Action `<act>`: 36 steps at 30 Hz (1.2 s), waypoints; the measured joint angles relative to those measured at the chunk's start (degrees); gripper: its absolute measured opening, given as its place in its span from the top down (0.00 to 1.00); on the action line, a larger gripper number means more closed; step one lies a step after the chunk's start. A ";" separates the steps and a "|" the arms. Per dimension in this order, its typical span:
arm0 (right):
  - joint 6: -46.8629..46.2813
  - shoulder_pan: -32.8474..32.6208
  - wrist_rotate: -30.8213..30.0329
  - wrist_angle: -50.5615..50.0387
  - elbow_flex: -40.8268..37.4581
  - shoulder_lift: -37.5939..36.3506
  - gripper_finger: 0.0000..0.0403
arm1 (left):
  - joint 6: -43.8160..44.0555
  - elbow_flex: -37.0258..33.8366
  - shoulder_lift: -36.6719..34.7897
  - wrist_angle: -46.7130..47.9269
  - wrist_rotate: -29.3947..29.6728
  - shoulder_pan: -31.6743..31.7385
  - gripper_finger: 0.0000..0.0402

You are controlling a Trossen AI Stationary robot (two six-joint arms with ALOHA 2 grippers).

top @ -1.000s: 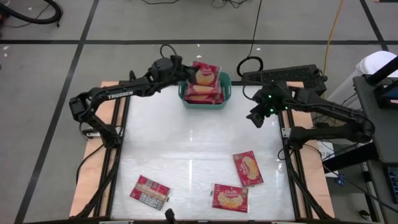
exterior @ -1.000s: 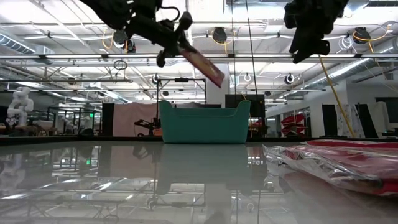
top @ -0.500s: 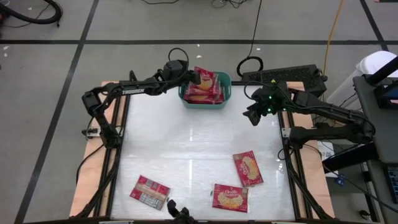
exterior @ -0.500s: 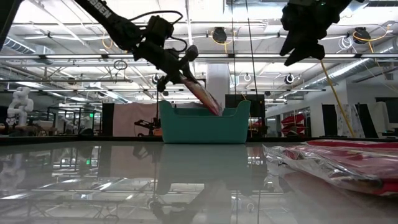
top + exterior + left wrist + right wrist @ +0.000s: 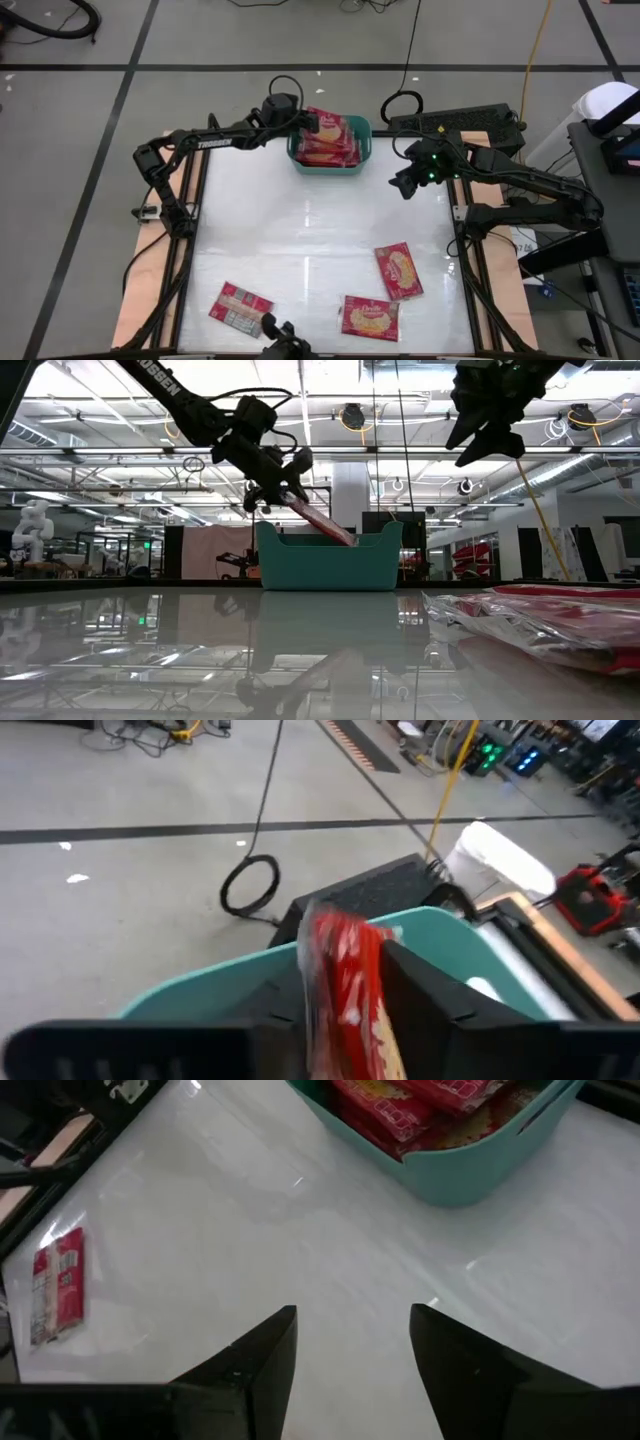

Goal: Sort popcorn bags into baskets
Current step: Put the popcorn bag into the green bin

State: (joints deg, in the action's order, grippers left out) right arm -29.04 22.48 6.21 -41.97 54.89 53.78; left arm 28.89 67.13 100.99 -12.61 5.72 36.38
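The teal basket (image 5: pixel 362 150) stands at the table's far edge with several red popcorn bags stacked inside. My left gripper (image 5: pixel 308 122) hangs over the basket's left rim, opening on one more red popcorn bag (image 5: pixel 325 525), which slants down into the basket (image 5: pixel 330 560). My right gripper (image 5: pixel 400 185) hovers open and holds nothing, high above the table to the right of the basket; its fingers (image 5: pixel 262 1370) frame bare tabletop. Three more bags lie flat near the front edge (image 5: pixel 399 271), (image 5: pixel 371 317), (image 5: pixel 241 308). My left gripper is letting go of the bag's upper end (image 5: pixel 350 1000) between its two fingers. They come from the table's left side, slanting a little downward. The bag hangs tilted below them, with its lower end (image 5: pixel 345 538) dipped behind the basket's rim.
A broad stretch of white tabletop (image 5: pixel 320 230) lies between the basket and the three front bags. One of those bags fills the low view's right foreground (image 5: pixel 540 620). A black keyboard (image 5: pixel 455 122) sits beyond the far right corner.
My left gripper has sunk toward the basket and tipped further downward, now opening on the bag. The bag hung clear above the rim a second ago; its lower end now dips inside the basket. My right gripper has turned a little in place.
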 joint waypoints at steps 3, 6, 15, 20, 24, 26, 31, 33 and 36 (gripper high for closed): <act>-2.75 -0.04 0.23 -0.26 0.00 0.00 0.54 | -0.85 0.00 0.00 2.29 1.14 0.03 0.65; -7.44 -0.04 4.59 -2.47 0.00 0.00 0.54 | -0.73 0.00 -0.15 3.07 1.73 0.02 0.56; -16.81 -5.27 10.37 -15.81 0.00 0.00 0.54 | -5.12 0.04 -4.50 8.02 2.11 1.76 0.41; -22.29 -8.84 10.05 -19.46 -1.05 0.22 0.53 | -6.12 0.04 -7.17 13.69 1.28 3.03 0.38; -25.35 -11.87 10.25 -19.12 -4.41 0.25 0.51 | -5.37 0.04 -8.85 18.18 -2.74 3.14 0.40; -25.56 -13.34 10.48 -18.68 -6.25 0.28 0.48 | -3.84 0.04 -9.58 19.70 -5.82 2.83 0.41; -19.90 -15.82 10.57 -11.61 -9.75 0.78 0.39 | 0.94 0.02 -11.06 25.20 -10.75 0.48 0.46; -15.09 -16.23 11.28 -6.85 -10.87 1.88 0.35 | 3.99 0.01 -11.92 26.36 -16.22 -0.89 0.49; -5.70 -16.24 15.33 2.43 -13.25 4.73 0.30 | 7.35 0.00 -13.53 25.91 -21.98 -4.59 0.53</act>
State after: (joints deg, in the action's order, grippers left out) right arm -34.74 6.24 21.53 -39.54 41.64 58.51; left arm 36.23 67.13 87.46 13.30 -16.26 31.80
